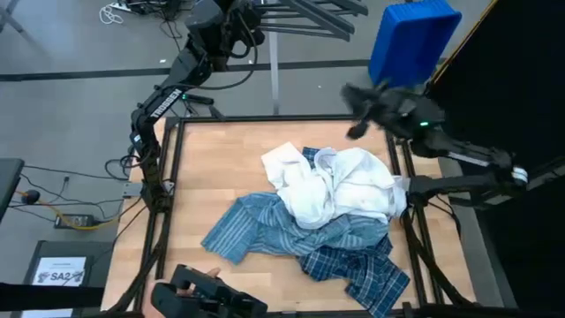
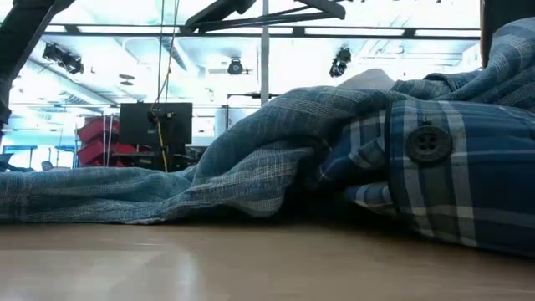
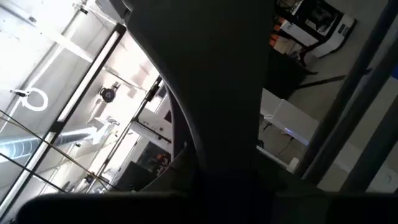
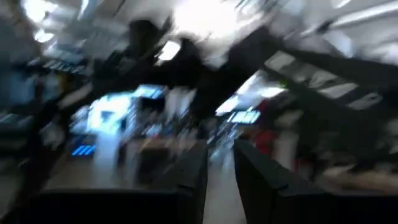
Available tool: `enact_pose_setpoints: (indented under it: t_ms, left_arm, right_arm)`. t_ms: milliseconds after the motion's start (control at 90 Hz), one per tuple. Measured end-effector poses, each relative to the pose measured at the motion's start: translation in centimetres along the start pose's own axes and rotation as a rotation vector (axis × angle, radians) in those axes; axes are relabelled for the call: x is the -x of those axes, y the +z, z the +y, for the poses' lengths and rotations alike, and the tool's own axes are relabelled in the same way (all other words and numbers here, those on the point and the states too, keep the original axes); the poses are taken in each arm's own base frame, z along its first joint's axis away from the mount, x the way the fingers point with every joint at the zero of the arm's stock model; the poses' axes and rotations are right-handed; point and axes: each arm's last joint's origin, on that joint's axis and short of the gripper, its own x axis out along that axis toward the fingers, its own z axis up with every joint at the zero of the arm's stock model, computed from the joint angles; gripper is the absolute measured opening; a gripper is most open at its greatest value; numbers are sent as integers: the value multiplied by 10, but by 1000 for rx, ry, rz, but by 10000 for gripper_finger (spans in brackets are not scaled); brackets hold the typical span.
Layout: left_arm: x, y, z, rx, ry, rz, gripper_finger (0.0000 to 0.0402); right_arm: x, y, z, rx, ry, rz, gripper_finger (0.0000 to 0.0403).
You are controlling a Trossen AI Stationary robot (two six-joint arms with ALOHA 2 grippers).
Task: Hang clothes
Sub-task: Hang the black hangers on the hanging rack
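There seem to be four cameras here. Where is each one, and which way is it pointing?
High view: above the table, looking straight down; shows both arms, the left gripper and right gripper beyond the far edge.
Low view: at tabletop height, looking level across; no arm visible.
Left wrist view: on the left arm, pointing up at the ceiling; something dark blocks the middle.
Right wrist view: on the right arm, facing the room, blurred.
Shared: the high and low views both show the plaid shirt and the striped shirt.

Three shirts sit piled mid-table [image 1: 221, 177]: white shirt [image 1: 340, 190] on top, striped shirt [image 1: 256, 225] spilling lower left, plaid shirt [image 1: 357, 265] lower right. Left gripper [image 1: 231, 19] is up top, right gripper [image 1: 360, 108] upper right, blurry.
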Motion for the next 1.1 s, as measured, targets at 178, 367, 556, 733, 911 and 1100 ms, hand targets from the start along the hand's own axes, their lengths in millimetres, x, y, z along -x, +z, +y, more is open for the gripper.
enact_pose_setpoints:
  t_ms: [178,367,556,733,911,1100]
  left_arm:
    - [0,0,0,-3,-1,0,52]
    - [0,0,0,-5,1,5,52]
    - [0,-1,0,-30,3,21,52]
    - [1,0,-2,-44,-5,29,52]
    - [3,1,-3,-51,-10,25,52]
    - [4,3,-4,-64,-15,19,52]
  right_arm:
    - [-10,1,-32,22,-33,-14,61]
    - [-43,-6,-74,23,-133,57,100]
    - [-71,2,-108,-29,22,91,142]
    - [-85,5,-137,-52,53,197,175]
    - [-96,2,-156,-167,233,241,195]
    - [-110,-11,-160,-259,374,274,206]
